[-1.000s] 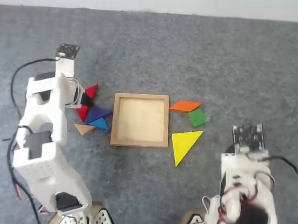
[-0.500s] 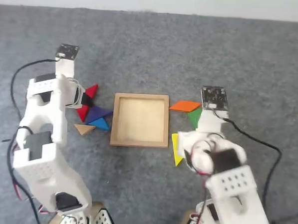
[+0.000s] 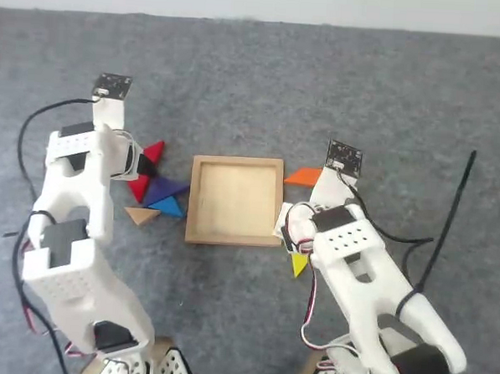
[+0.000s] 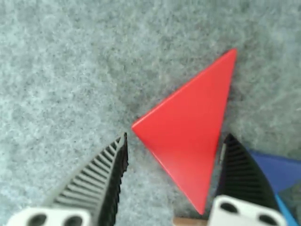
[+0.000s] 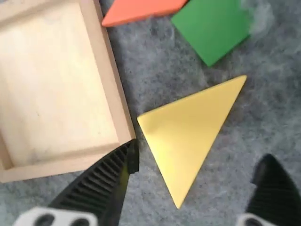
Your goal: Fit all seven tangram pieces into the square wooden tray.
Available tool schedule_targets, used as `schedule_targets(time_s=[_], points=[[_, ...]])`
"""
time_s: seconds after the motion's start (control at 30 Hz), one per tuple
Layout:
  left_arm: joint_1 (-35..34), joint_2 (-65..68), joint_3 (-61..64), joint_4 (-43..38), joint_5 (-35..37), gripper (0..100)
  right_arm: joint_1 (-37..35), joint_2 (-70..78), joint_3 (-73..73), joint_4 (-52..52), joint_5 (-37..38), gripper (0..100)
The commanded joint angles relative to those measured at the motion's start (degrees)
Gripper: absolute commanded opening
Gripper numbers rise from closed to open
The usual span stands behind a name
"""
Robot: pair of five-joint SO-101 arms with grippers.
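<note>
Wooden tray [image 3: 238,161] lies flat, tangram pieces [image 3: 163,189] alongside.

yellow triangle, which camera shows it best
The right wrist view: the yellow triangle lies whole and unobstructed on the carpet beside the tray, under the open right gripper. In the high view the right arm covers most of it, leaving one tip.

Your tray [image 3: 194,199] sits mid-tabletop [image 3: 389,94]. Left of it, a cluster of pieces [image 3: 166,189] lies close together. Right of it, the parallelogram [image 3: 299,177] lies at the back with the square [image 5: 211,28] just beside it. The big triangle [image 5: 188,136] lies in front, near the tray's corner.
</note>
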Motion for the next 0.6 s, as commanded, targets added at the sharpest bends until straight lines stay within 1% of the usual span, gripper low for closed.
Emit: schedule_targets(time_s=[0.0,0.1,0.2,0.3,0.43,0.57], points=[[0.3,-4.4,-0.2,-0.8,0.7,30,-0.6,-0.7,-3.3,-1.5,-1.0,43.3],[0.4,-4.4,-0.2,-0.8,0.7,30,-0.7,-0.7,-3.1,-4.1,-2.3,43.3],[0.4,-4.4,-0.2,-0.8,0.7,30,-3.5,0.5,-2.8,-5.1,-4.8,43.2],[0.3,-4.4,-0.2,-0.8,0.7,30,-4.9,4.8,-3.2,-5.8,-5.2,43.2],[0.2,-4.4,-0.2,-0.8,0.7,30,-1.5,9.6,-3.2,-9.0,-5.7,43.2],[0.2,-4.3,-0.2,-0.8,0.6,30,1.5,8.8,-2.9,-8.8,-5.7,43.2]])
